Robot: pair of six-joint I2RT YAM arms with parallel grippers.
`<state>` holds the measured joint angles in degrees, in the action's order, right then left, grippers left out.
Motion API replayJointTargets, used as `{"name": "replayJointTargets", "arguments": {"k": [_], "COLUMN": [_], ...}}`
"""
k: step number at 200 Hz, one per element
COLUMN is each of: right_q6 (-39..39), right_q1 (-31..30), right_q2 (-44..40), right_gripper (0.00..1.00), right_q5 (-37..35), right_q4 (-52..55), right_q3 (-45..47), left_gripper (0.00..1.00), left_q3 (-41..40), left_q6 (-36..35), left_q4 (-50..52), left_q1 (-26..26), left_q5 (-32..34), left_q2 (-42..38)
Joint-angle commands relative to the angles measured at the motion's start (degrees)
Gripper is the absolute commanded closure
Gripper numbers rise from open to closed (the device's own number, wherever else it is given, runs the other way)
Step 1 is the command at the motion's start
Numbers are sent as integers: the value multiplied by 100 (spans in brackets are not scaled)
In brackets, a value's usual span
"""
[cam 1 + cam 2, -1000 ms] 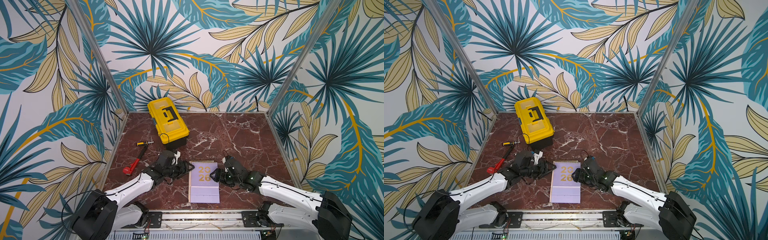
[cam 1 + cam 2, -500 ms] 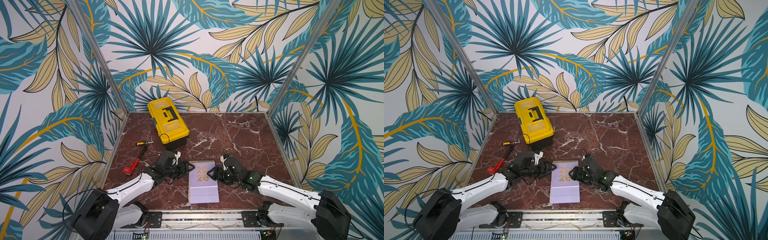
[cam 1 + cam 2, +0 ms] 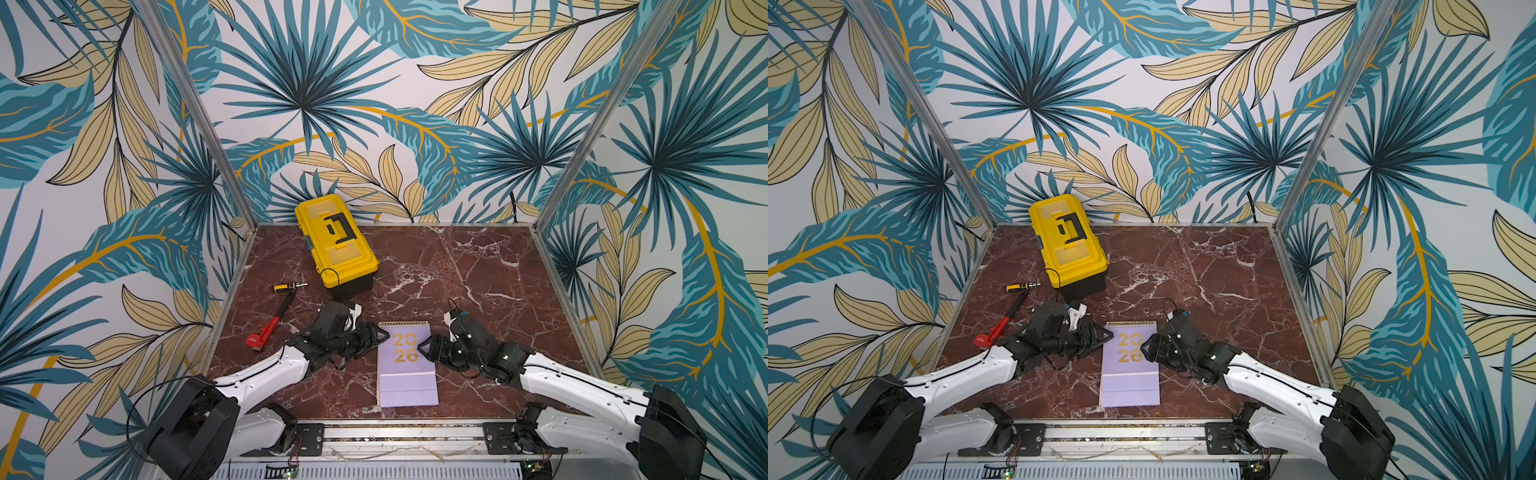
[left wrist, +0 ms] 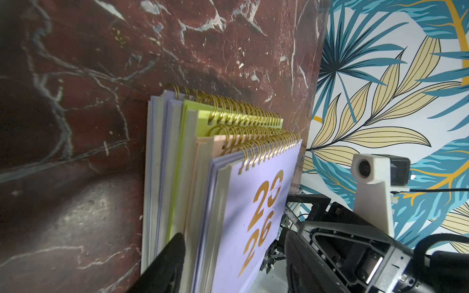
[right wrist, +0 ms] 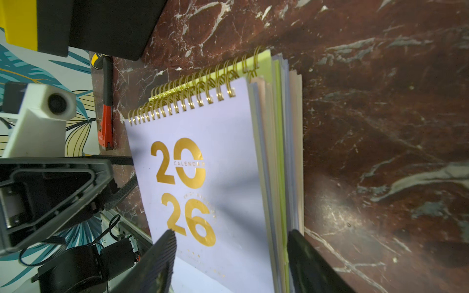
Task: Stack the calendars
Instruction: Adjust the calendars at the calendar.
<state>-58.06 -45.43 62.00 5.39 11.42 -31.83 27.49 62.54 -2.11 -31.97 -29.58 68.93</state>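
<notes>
The calendars (image 3: 407, 376) (image 3: 1129, 380) lie in one flat stack at the front middle of the marble table. A lilac cover with a gold "2026" (image 5: 228, 152) is on top, and lime, peach and lilac edges (image 4: 187, 165) show beneath it. My left gripper (image 3: 376, 334) (image 3: 1108, 334) (image 4: 236, 258) is open at the stack's left edge, with one finger (image 4: 172, 261) against the side of the lower calendars. My right gripper (image 3: 424, 349) (image 3: 1146, 347) (image 5: 231, 258) is open at the right edge. One of its fingers (image 5: 160, 256) is over the cover and the other is beside the stack.
A yellow toolbox (image 3: 336, 241) stands at the back left. A small screwdriver (image 3: 289, 286) and a red-handled wrench (image 3: 270, 328) lie left of my left arm. Patterned walls close in the table on three sides, and a metal rail (image 3: 399, 434) runs along the front.
The right gripper has hardly moved at the stack's right edge. The left gripper and the stack have hardly moved.
</notes>
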Motion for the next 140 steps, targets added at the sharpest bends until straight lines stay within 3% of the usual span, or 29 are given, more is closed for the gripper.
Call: {"name": "replayJointTargets", "arguments": {"k": [1,140], "right_q6": [-3,-47], "right_q1": [-27,-27], "right_q2": [30,14], "right_gripper": [29,29], "right_q5": [52,76], "right_q4": [-157,-289], "right_q3": [55,151], "left_gripper": [36,36], "left_q3": [191,239], "left_q6": [-5,76], "left_q4": [-93,-212], "left_q1": [-28,-29], "left_q5": [-25,13], "left_q2": [20,-103]}}
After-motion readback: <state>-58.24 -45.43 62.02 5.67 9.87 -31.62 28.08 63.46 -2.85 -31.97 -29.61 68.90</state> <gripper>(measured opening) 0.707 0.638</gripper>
